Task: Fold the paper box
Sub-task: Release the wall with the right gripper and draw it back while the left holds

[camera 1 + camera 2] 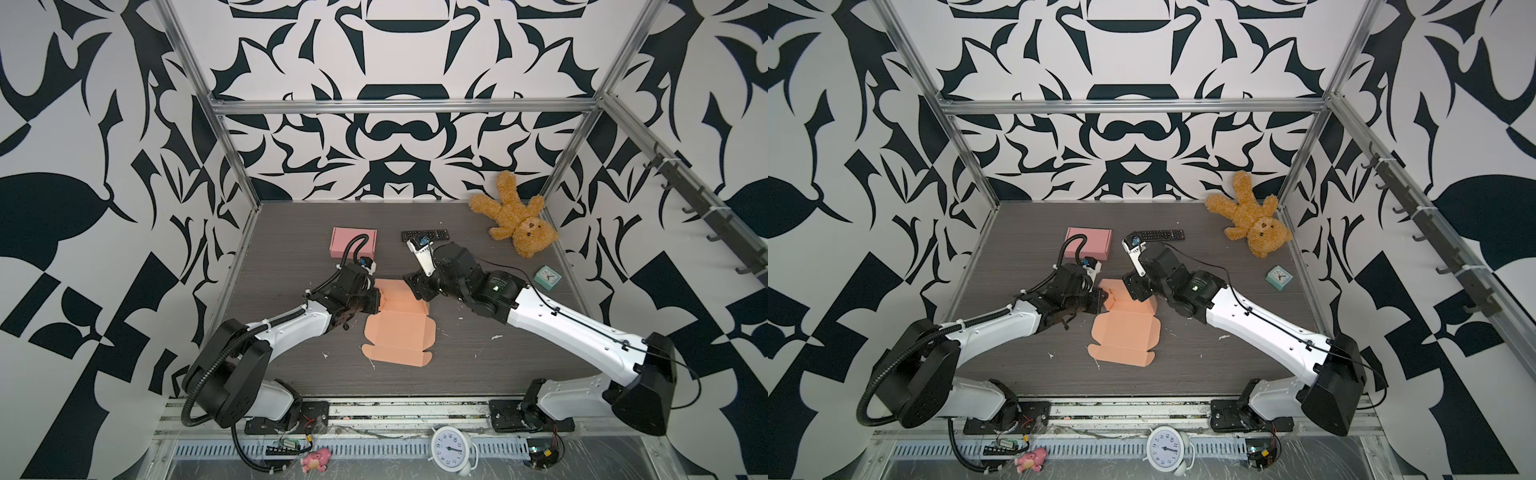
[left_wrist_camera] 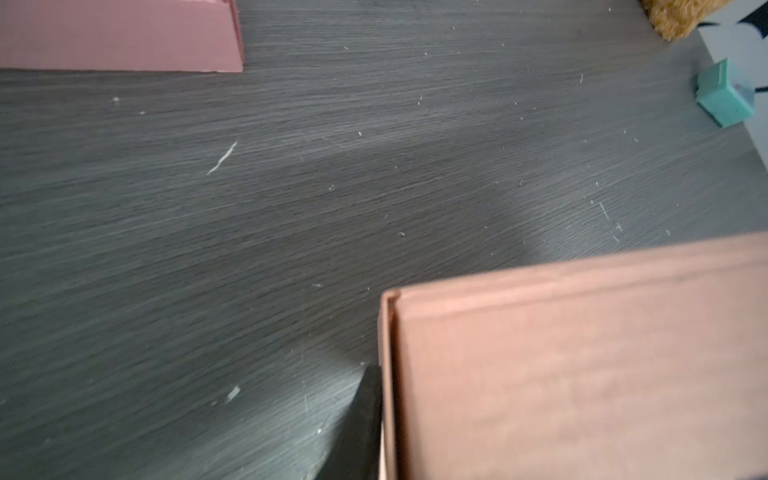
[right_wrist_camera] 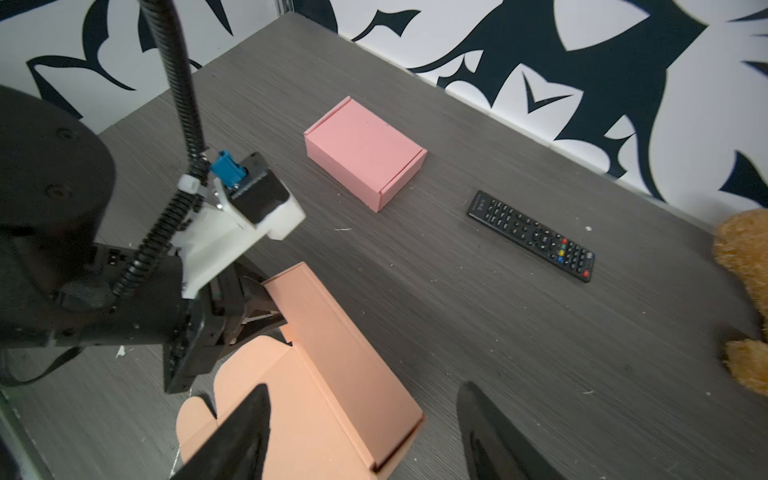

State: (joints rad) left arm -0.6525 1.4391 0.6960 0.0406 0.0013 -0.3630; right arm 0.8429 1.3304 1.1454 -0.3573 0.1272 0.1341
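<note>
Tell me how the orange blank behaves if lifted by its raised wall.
Probably light: the orange blank is thin card. Likely floppy at its creases, so flat panels would sag from the wall the left gripper pinches. It may slide on the table.

Even soft light, faint shadows; left wrist view blurry, esp. paper box (image 2: 582,374); top views edge-distorted.

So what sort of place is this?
Probably a robot test booth, not a home: a left arm and right arm bolted to a rail by the table, a metal frame with patterned walls, and props like a paper box, teddy bear and remote.
</note>
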